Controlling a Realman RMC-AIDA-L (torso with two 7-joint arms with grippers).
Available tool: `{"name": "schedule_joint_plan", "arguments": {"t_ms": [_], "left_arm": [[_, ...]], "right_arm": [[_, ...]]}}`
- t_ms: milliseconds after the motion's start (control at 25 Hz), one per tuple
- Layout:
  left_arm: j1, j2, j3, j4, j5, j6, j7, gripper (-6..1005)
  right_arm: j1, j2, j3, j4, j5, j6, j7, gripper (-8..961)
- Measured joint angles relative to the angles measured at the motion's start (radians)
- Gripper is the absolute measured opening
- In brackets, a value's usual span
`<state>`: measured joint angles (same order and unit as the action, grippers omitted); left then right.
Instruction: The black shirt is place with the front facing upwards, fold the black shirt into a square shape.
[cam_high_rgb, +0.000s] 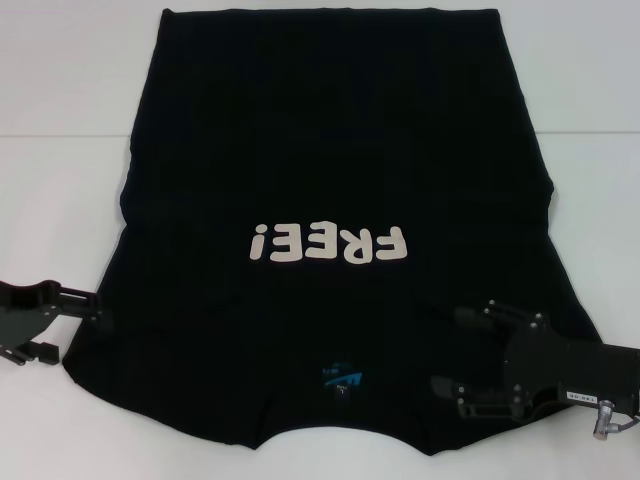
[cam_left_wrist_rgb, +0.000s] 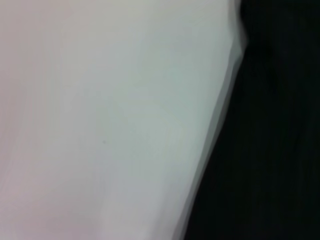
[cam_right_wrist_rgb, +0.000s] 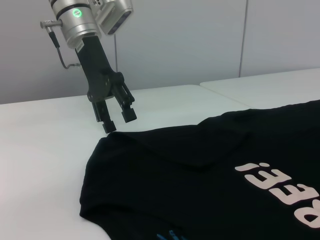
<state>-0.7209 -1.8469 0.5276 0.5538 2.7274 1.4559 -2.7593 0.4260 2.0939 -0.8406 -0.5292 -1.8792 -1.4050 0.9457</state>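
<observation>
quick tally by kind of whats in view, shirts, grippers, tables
Black cloth T-shirt with white "FREE!" lettering: 1
Black robot grippers: 2, the left gripper open at the shirt's sleeve edge, the right gripper over the shirt near the collar
White tables: 2, the white table under the shirt and a second white table beside it
Total: 5

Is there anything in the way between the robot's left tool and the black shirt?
Nothing visible is in the way. The left tool hangs open just above the corner of the black shirt, with only bare white table beside it. The right tool is over the shirt's other near corner.
</observation>
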Motion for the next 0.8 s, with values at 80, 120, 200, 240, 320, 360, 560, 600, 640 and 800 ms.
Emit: {"name": "schedule_joint_plan", "arguments": {"t_ms": [80,120,200,240,320,360,560,600,640,800], "left_arm": [[0.000,0.000,0.006,0.002,0.000,-0.001,0.000,934],[0.000,0.000,0.012,0.002,0.000,-0.004,0.000,934],[0.000,0.000,0.022,0.002,0.000,-0.010,0.000,934],[0.000,0.000,0.026,0.002,0.000,-0.012,0.000,934],[0.000,-0.001,0.030,0.001,0.000,-0.012,0.000,934],[0.000,-0.001,0.032,0.000,0.000,-0.012,0.000,934],[-0.002,-0.002,0.034,-0.001,0.000,-0.013,0.000,934],[-0.002,-0.002,0.034,-0.001,0.000,-0.013,0.000,934],[-0.002,-0.003,0.034,-0.001,0.000,-0.013,0.000,934],[-0.003,-0.004,0.034,-0.002,0.000,-0.013,0.000,934]], "right_arm": [[0.000,0.000,0.000,0.000,0.000,0.000,0.000,947],[0.000,0.000,0.000,0.000,0.000,0.000,0.000,947],[0.000,0.000,0.000,0.000,0.000,0.000,0.000,946],[0.000,0.000,0.000,0.000,0.000,0.000,0.001,946],[0.000,0.000,0.000,0.000,0.000,0.000,0.001,946],[0.001,0.000,0.000,0.000,0.000,0.000,0.002,946],[0.002,0.000,0.000,0.000,0.000,0.000,0.002,946],[0.002,0.000,0.000,0.000,0.000,0.000,0.002,946],[0.002,0.000,0.000,0.000,0.000,0.000,0.002,946],[0.002,0.000,0.000,0.000,0.000,0.000,0.003,946]]}}
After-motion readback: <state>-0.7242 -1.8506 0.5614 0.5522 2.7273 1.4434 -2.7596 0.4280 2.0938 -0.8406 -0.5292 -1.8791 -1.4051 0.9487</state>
